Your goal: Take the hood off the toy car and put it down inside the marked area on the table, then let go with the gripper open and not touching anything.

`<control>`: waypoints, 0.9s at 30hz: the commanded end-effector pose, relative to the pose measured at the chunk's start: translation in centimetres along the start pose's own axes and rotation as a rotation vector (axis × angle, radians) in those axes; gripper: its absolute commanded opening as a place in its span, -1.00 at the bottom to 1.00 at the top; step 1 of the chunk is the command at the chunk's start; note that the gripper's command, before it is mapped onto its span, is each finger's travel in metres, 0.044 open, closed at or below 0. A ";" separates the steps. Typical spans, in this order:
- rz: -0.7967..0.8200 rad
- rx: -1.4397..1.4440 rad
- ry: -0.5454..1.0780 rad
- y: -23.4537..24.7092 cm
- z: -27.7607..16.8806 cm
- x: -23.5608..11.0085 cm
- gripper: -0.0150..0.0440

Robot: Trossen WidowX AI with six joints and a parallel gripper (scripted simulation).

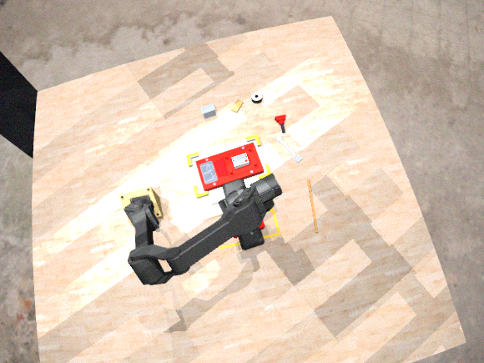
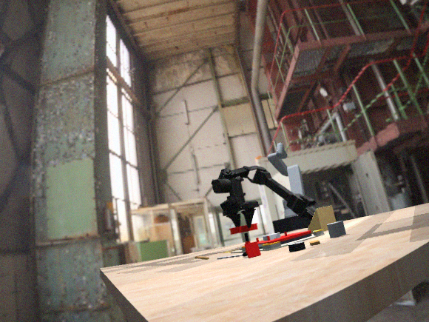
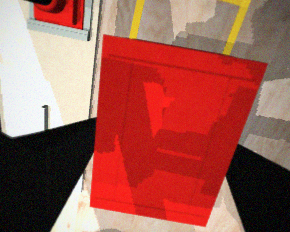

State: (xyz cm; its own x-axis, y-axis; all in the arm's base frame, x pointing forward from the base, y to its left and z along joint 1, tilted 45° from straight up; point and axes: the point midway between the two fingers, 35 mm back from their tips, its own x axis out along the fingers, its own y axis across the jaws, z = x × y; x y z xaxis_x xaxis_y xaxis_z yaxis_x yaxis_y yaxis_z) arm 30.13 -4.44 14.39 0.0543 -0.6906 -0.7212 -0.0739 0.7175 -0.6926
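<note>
The red hood (image 2: 234, 231) (image 3: 175, 130) is a flat rectangular panel, held between the two black fingers of my gripper (image 2: 243, 226) (image 3: 162, 136). The gripper is shut on it and holds it above the table. In the top view the arm hides nearly all of the hood. The marked area, a thin yellow outline (image 1: 275, 222) (image 3: 136, 20), is partly hidden under the arm and the hood. The toy car (image 1: 223, 169) (image 2: 299, 235) is red with a light engine block (image 1: 240, 160), and lies between yellow corner brackets beside the marked area.
Beyond the car lie a grey block (image 1: 209, 111) (image 2: 336, 229), an orange piece (image 1: 237, 106), a black and white wheel (image 1: 256, 98) and a red-and-black tool (image 1: 280, 119) (image 2: 253, 249). A wrench (image 1: 289, 148) and a thin orange stick (image 1: 313, 205) lie to the right.
</note>
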 end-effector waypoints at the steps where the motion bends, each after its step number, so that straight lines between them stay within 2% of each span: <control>1: -0.004 -0.003 -0.002 -0.1 0.0 0.2 -0.49; 27: -0.005 -0.003 -0.003 -0.1 0.0 1.8 -0.49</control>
State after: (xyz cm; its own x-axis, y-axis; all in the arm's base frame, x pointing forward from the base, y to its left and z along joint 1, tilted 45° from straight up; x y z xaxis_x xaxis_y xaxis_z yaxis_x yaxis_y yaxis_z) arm 30.23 -5.64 13.20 0.0550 -0.6910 -0.7208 -0.0735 0.7171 -0.6931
